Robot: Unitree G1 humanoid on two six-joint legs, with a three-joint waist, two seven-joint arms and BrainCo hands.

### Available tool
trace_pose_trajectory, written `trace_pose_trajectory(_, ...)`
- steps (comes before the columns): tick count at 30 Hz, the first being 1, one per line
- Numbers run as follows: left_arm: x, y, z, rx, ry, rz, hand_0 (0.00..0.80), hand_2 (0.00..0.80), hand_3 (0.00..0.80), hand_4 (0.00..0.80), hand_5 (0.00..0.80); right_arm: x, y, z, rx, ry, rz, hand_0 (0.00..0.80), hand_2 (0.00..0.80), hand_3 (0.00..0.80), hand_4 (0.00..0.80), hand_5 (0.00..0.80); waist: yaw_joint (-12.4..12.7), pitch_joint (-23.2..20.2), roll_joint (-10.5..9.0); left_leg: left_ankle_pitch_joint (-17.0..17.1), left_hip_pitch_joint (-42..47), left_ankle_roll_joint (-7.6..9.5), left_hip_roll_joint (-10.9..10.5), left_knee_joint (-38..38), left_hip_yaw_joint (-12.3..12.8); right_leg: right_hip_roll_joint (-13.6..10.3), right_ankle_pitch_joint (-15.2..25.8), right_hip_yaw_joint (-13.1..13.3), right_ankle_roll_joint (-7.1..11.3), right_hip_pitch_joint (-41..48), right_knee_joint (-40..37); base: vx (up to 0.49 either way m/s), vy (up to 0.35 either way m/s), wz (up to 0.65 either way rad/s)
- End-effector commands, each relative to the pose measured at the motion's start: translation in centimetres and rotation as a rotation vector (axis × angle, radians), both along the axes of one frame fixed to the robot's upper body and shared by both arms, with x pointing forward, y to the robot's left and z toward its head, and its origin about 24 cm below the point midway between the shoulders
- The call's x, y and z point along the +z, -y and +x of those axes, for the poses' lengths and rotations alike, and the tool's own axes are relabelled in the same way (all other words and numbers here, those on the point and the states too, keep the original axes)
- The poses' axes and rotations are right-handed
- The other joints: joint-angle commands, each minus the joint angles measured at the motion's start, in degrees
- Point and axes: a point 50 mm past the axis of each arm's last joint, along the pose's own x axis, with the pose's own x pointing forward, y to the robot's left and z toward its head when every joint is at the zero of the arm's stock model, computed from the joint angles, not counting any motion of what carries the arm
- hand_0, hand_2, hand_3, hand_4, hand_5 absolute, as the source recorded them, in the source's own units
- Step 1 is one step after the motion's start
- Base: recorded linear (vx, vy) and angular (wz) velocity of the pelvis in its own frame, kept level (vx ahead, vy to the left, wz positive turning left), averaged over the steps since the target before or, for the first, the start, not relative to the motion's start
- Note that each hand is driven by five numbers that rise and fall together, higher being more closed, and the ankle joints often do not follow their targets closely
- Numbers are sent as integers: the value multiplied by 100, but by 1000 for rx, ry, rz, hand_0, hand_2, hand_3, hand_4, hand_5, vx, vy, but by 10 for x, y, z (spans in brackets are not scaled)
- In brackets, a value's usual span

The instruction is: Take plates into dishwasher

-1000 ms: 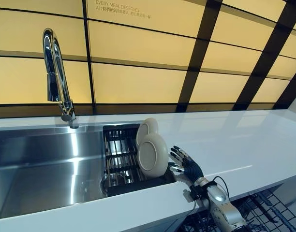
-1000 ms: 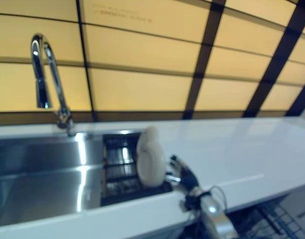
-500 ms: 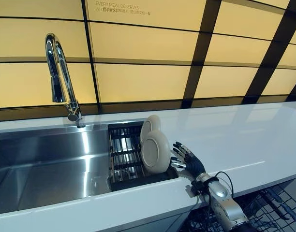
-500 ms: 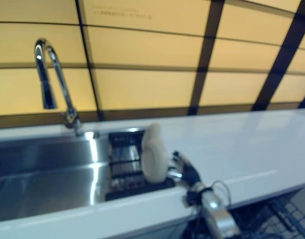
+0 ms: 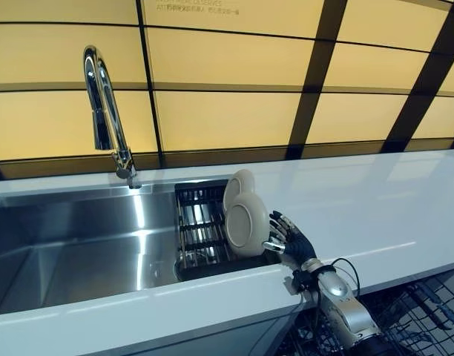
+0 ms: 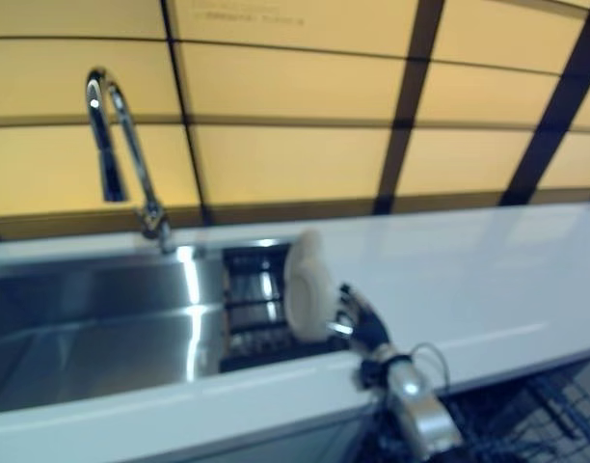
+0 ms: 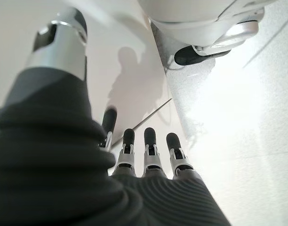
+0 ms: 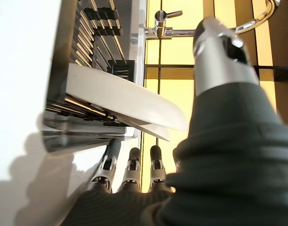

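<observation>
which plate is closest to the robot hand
The front plate, facing the sink; the right robot hand is open just beside it. The other plate stands behind it.

My right robot hand (image 5: 289,242) up over front edge of white worktop (image 5: 375,215), silver-grey forearm rising from lower right. Dark ribbed cover on wrist and back of hand. Silver dark-tipped fingers (image 8: 132,162) straight and spread, holding nothing; thumb (image 8: 219,52) extended apart from them. My left robot hand (image 7: 148,155) seen only in its own wrist view: fingers straight in a row, thumb (image 7: 59,42) out to side, nothing held.
</observation>
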Motion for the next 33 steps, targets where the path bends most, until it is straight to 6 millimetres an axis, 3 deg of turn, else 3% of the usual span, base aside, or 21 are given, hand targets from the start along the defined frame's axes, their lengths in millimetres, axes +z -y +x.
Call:
trace_pose_trajectory(1,11,2,36,-21,125,-6,0,0,0,0,0,-61,-10,-31,41,-314,-40,0,0,0,0,0,266,297,113,265,232,-15,-28,-566,-147,-210,443,120,435,-175,266,13,3,9)
trace_pose_trajectory(19,10,8,32,-32,106,-14,0,0,0,0,0,-69,-15,-36,34,-356,-59,0,0,0,0,0,298,299,146,289,322,-25,-27,-524,-203,-235,427,60,400,-66,304,10,2,0)
trace_pose_trajectory(26,9,8,31,-13,107,-22,0,0,0,0,0,-86,-16,-46,66,-491,-85,0,0,0,0,0,300,327,158,299,340,-32,-29,-497,-204,-231,404,55,374,-31,302,5,1,0)
trace_pose_trajectory(33,10,7,31,12,100,-19,0,0,0,0,0,-95,-16,-53,104,-513,-118,0,0,0,0,0,335,379,139,325,333,-38,-21,-443,-224,-246,409,16,373,25,318,20,9,1)
